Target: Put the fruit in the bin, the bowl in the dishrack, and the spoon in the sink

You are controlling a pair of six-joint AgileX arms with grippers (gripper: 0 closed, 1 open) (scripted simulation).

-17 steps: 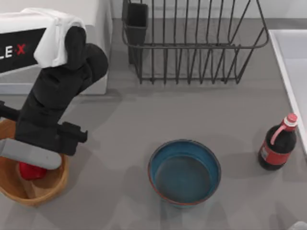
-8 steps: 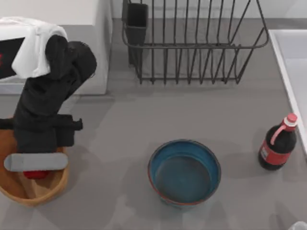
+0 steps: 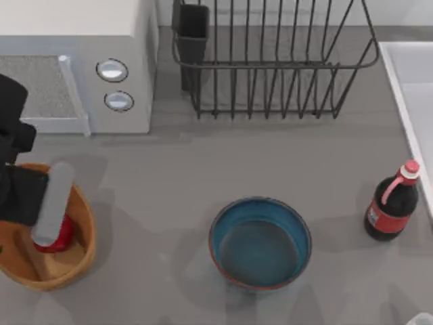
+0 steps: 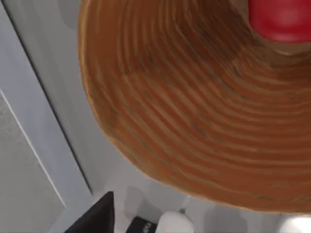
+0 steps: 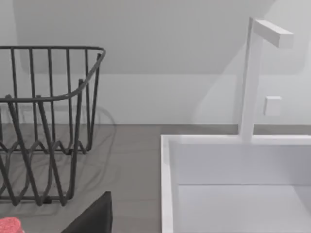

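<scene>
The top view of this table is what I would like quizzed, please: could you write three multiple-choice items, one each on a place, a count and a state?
1. Where does the small glossy red fruit lie?
A. in the oval orange-tan ribbed bin
B. in the wide blue bowl
C. on the bare table

2. How many round knobs does the white microwave show?
A. one
B. two
C. four

3. What is the state of the wide round blue bowl?
A. tipped on its side
B. stacked in the dark wire dishrack
C. upright on the table

Answers: 1 A, red shows inside the bin's wall, under the left arm. 2 B, two knobs sit one above the other. 3 C, its full rim faces up, apart from the dishrack.
</scene>
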